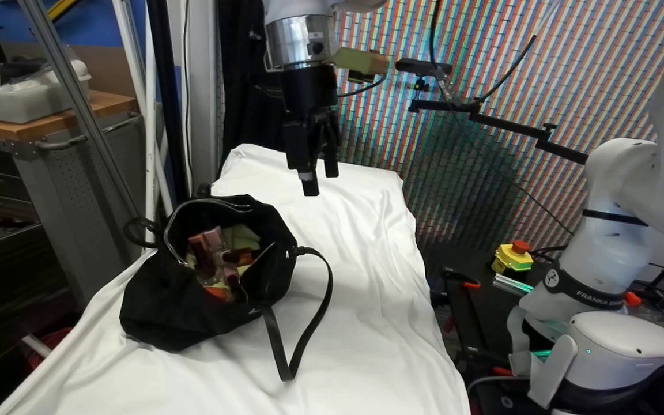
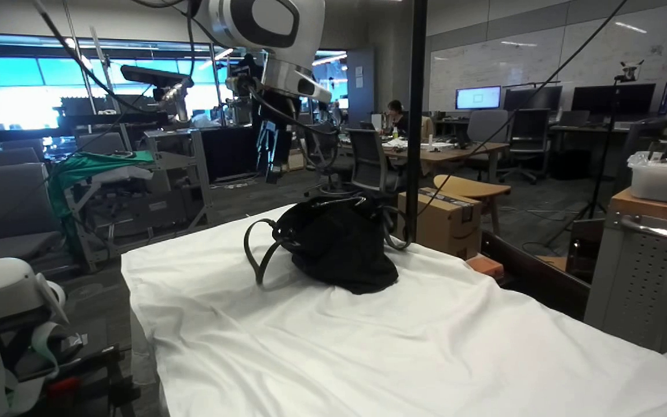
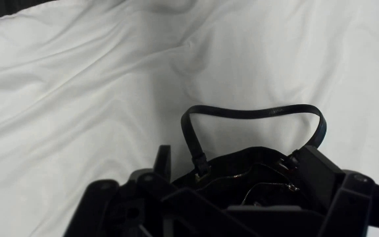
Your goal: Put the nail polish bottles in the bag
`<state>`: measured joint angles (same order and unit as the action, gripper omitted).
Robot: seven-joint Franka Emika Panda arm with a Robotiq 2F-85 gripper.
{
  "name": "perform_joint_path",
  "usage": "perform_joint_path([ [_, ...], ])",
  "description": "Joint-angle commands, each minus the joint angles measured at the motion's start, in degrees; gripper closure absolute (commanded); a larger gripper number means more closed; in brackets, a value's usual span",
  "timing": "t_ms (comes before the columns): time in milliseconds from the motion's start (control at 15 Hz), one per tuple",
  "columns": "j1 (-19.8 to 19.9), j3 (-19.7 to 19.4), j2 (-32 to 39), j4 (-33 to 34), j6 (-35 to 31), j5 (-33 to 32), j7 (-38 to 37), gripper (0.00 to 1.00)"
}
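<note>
"Several small pink and red things, nail polish bottles [image 1: 212,239] I'd guess, lie in the open bag [image 1: 176,305], left of centre in an exterior view; too jumbled to count."

"And the hand [image 1: 320,176]?"

"Upper centre, well clear of the bag, jaws wide apart, gripping nothing."

"How would you lift a bottle?"

"Gently. Probably light, hard and slippery glass, so I'd pinch across the body, or by a cap if one shows."

"And the bag?"

"Soft; it'd likely sag if nudged, and that strap [image 1: 278,346] looped at lower centre could snag."

"What's it standing on?"

"White-draped desk [image 1: 378,323], all wrinkles. A striped panel [image 1: 384,138] fills much of the upper right; in an exterior view, a cardboard box [image 2: 446,223] sits right of centre, a seated person [image 2: 397,119] farther back."
</note>
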<state>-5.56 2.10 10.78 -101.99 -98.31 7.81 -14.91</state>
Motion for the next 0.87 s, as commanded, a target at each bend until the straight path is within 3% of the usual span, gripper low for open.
perform_joint_path([
  [0, 1.1, -0.1, -12.3, -14.2, -9.5, -0.7, 2.7, 0.00],
  [533, 4.8, -2.0, -32.6, -39.7, -31.1, -7.6, 14.0, 0.00],
  [600, 4.1, -0.7, -25.2, -31.6, -26.1, -6.1, 10.3, 0.00],
  [800, 4.5, -0.9, -26.8, -33.6, -26.6, -6.2, 10.8, 0.00],
])
